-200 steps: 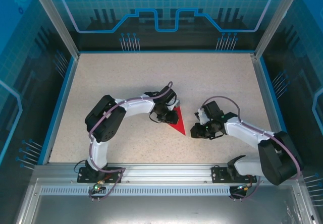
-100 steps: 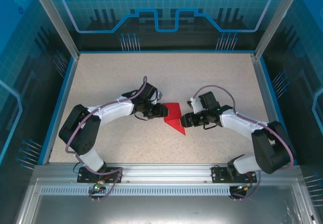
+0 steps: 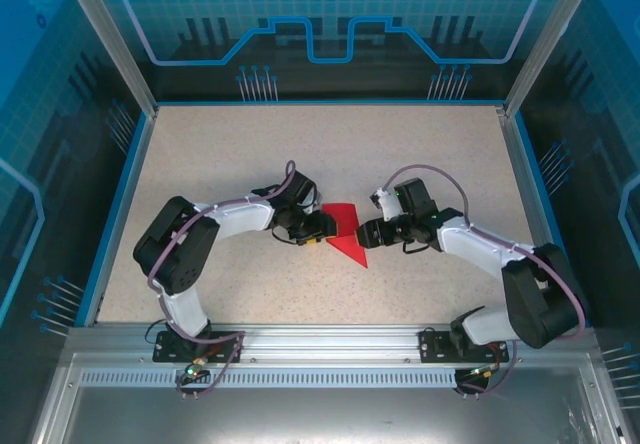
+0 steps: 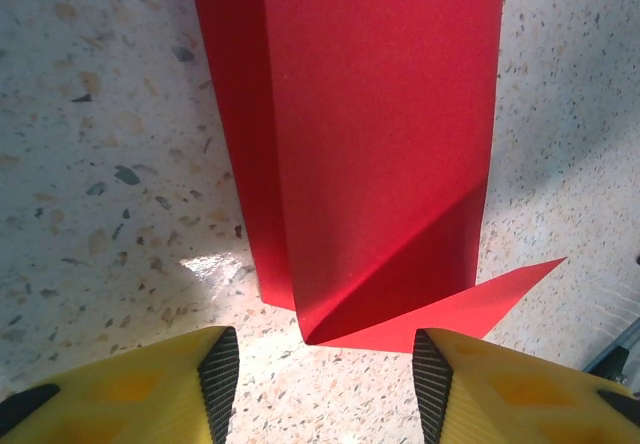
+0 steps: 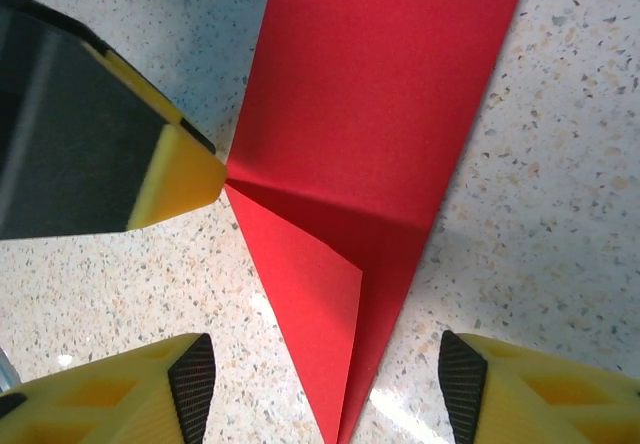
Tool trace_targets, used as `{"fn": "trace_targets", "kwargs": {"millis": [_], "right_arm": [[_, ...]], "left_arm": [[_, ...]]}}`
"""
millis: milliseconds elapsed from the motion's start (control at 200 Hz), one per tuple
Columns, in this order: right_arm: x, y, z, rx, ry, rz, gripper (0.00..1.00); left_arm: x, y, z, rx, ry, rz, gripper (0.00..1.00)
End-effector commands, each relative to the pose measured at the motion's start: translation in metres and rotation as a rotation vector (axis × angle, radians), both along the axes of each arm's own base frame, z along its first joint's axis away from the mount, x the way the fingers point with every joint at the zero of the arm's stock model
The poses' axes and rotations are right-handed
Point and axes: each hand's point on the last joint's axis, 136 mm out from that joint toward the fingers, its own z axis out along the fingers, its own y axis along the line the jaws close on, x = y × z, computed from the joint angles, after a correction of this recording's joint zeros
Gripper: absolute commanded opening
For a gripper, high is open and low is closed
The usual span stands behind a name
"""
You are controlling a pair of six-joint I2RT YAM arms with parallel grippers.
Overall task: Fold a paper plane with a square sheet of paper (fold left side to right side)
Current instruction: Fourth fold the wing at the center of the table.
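The square sheet of paper, bright red, lies folded on the speckled table as a long layered shape with its point toward the arm bases. My left gripper is at its left edge, open. In the left wrist view the paper lies just ahead of the open gripper, with a loose flap sticking out to the right. My right gripper is at the right edge, open. In the right wrist view the paper's pointed tip lies between the apart fingers, untouched. The left gripper's yellow fingertip meets the paper's edge.
A raised blue rim borders the table, with metal frame posts at the back corners. An aluminium rail holding both arm bases runs along the near edge. Free tabletop lies behind and to both sides of the paper.
Both grippers have opened. The right gripper moved left and up to the paper's right edge. The left gripper came off the paper and now sits at its left edge; more of the paper shows.
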Motion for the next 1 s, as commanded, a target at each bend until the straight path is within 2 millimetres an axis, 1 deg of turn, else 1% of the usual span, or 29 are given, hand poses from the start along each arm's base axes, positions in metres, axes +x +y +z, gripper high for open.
{"fn": "trace_targets", "kwargs": {"millis": [0, 60, 195, 370, 440, 565, 755, 870, 995], "right_arm": [[-0.009, -0.002, 0.005, -0.011, -0.028, 0.022, 0.65], [-0.012, -0.002, 0.007, -0.008, -0.031, 0.027, 0.65], [-0.018, -0.005, 0.009, -0.020, -0.045, 0.033, 0.65], [-0.021, -0.007, 0.015, -0.048, -0.118, 0.035, 0.66], [-0.023, -0.004, 0.017, -0.064, -0.155, 0.048, 0.66], [-0.032, 0.006, 0.017, -0.088, -0.205, 0.084, 0.66], [-0.043, 0.029, 0.007, -0.174, -0.283, 0.157, 0.66], [-0.042, 0.041, -0.001, -0.232, -0.323, 0.186, 0.66], [-0.036, 0.049, -0.008, -0.309, -0.357, 0.204, 0.66]], "left_arm": [[0.002, -0.008, 0.001, -0.043, 0.014, -0.002, 0.52], [0.001, -0.010, -0.001, -0.054, 0.022, -0.008, 0.51], [0.002, -0.012, -0.003, -0.061, 0.028, -0.009, 0.46], [0.002, -0.013, -0.001, -0.064, 0.020, -0.010, 0.38], [0.003, -0.013, 0.001, -0.069, 0.017, -0.007, 0.36], [0.005, -0.015, 0.008, -0.085, 0.007, -0.002, 0.33], [0.006, -0.017, 0.020, -0.109, -0.005, 0.001, 0.32], [0.007, -0.019, 0.027, -0.123, -0.009, 0.006, 0.33], [0.008, -0.022, 0.035, -0.145, -0.010, 0.011, 0.34]]}}
